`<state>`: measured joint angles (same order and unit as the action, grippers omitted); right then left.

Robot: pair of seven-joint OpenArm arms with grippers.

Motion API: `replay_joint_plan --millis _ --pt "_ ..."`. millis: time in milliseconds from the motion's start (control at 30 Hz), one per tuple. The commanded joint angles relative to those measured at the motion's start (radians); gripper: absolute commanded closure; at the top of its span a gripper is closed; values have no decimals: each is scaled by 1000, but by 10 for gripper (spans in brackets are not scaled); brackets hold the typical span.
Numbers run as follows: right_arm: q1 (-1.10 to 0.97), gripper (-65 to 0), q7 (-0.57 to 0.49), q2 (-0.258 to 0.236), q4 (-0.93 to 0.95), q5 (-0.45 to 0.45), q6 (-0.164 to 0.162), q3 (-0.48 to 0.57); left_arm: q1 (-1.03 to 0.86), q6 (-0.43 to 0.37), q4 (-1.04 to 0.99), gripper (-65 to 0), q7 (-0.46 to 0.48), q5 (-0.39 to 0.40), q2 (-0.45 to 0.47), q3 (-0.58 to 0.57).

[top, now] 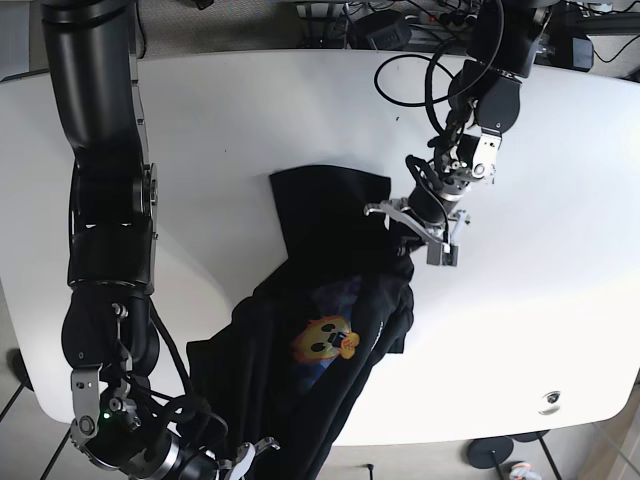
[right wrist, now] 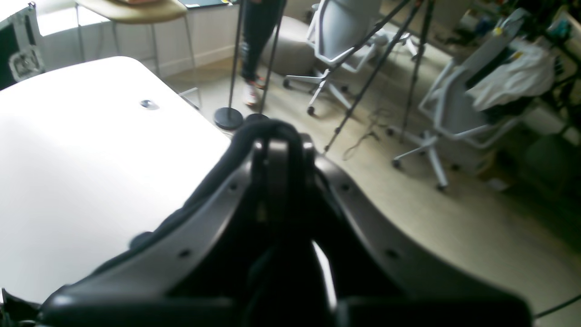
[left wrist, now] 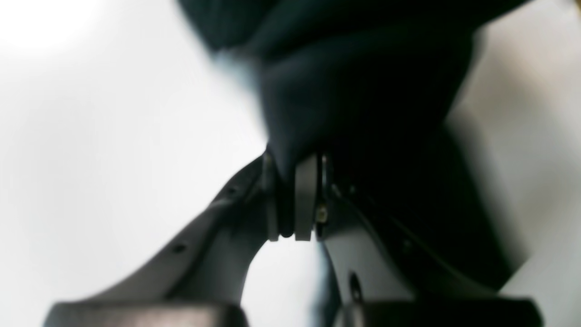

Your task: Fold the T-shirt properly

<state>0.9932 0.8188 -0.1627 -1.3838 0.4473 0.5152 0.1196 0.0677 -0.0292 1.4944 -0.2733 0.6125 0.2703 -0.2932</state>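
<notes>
The T-shirt [top: 300, 300] is black with a yellow print [top: 327, 340] and hangs stretched between my two grippers, its near end lifted high above the white table [top: 550, 300]. My left gripper [top: 400, 222] is shut on its upper right part. In the left wrist view the left gripper [left wrist: 288, 168] pinches dark cloth [left wrist: 363, 91] that hangs over it. My right gripper [top: 240, 455] holds the shirt's near end high above the table. In the right wrist view the right gripper [right wrist: 278, 145] is shut, with black fabric [right wrist: 272, 129] draped over its tips.
Cables [top: 420, 80] trail over the table's back edge. A round grommet [top: 548, 397] sits near the front right corner of the table. Beyond the table edge stand office chairs [right wrist: 458, 104] and tripod legs [right wrist: 372, 68] on the floor.
</notes>
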Motion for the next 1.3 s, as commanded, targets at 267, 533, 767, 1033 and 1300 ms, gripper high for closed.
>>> replay_joint_plan --millis 267,533,767,1033,1300 --pt "168 -21 -260 58 280 -261 -3 -8 165 16 120 0 6 195 314 145" --pt "312 -21 -270 50 380 -272 -5 -76 465 256 94 0 -175 232 432 397" --pt "52 -21 -229 -15 226 -261 -5 -154 289 285 240 0 -260 234 418 489" --pt "-474 -21 -158 -21 -95 -261 0 -344 -190 286 432 0 -263 232 275 570" --pt "-897 -21 -164 -8 -273 -259 6 -472 -523 341 453 0 -258 226 183 576"
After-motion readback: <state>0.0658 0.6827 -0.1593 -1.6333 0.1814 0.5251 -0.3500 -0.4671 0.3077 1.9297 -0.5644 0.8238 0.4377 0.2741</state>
